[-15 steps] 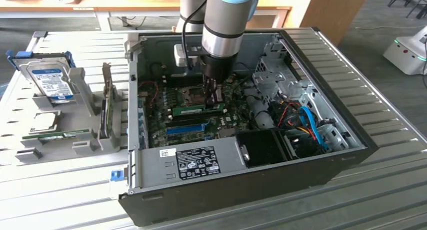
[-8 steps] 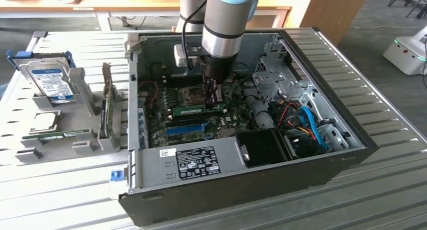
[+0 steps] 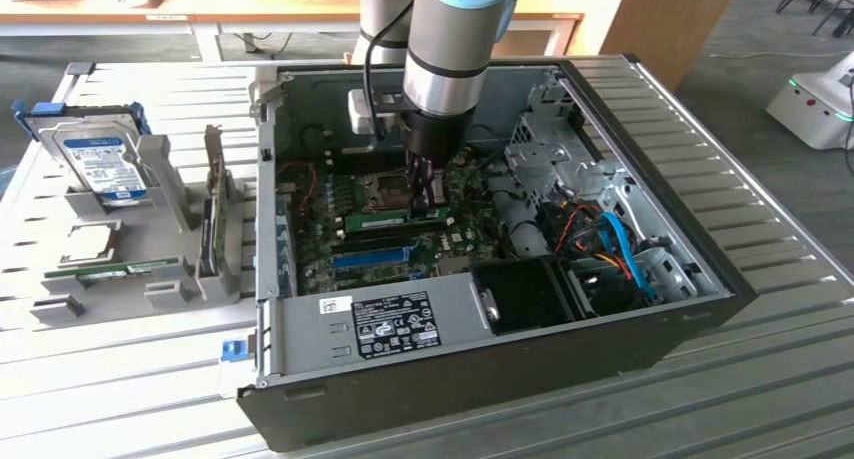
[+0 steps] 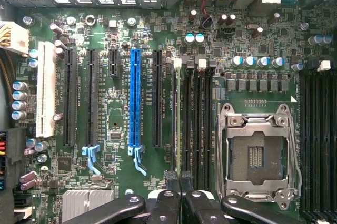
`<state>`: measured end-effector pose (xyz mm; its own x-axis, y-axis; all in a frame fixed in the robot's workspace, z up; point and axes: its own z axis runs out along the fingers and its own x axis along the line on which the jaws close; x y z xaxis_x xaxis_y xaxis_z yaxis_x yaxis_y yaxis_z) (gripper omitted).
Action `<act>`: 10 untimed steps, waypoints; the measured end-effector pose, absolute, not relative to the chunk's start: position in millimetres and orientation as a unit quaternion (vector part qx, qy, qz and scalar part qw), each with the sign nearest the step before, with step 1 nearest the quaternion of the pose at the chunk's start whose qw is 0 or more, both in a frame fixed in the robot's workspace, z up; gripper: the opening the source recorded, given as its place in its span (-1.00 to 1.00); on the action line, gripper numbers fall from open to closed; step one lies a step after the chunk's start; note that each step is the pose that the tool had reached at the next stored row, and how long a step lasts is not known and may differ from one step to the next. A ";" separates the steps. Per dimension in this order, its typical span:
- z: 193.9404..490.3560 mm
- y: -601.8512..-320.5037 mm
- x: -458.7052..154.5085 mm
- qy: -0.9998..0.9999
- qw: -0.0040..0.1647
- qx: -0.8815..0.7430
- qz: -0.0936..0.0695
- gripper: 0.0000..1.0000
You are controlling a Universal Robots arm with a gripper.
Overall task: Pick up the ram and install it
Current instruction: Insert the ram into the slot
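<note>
Black sheet steel comes first on my screen: the near wall of the open computer case (image 3: 441,399), which lies on its side on a ribbed metal table (image 3: 761,379). Just behind that wall I see the grey power supply (image 3: 400,324) with its white label. Beside it, toward the exterior view's right, is a black fan housing (image 3: 527,294). Past those lies the green motherboard (image 3: 314,249) with its blue slot (image 3: 374,256). Just beyond the blue slot is the ram (image 3: 394,219), standing on edge in a memory slot, between that blue slot and the empty processor socket (image 4: 256,153). My gripper (image 3: 430,205) comes straight down onto it from the arm (image 3: 447,49). On the wrist camera the two black fingertips (image 4: 171,176) are drawn nearly together, one on each side of the ram's thin top edge, pinching it. Outside the case, toward the exterior view's left, a grey fixture (image 3: 160,184) holds a second green stick (image 3: 123,271) lying flat, and farther back a silver hard drive (image 3: 110,164) propped upright. Farthest off I make out a wooden desk (image 3: 267,4) and a white machine (image 3: 814,104) on the floor.
</note>
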<state>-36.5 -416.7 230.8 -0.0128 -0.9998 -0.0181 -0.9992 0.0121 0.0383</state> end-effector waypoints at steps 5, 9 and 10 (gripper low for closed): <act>229.4 -416.6 -36.5 -0.711 0.007 0.703 -0.020 -0.76; 228.9 -416.6 -36.5 -0.711 0.007 0.703 -0.020 -0.76; 228.8 -416.6 -36.5 -0.711 0.007 0.703 -0.020 -0.76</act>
<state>-36.5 -416.6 228.8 -0.0128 -0.9997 -0.0184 -0.9992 0.0121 0.0380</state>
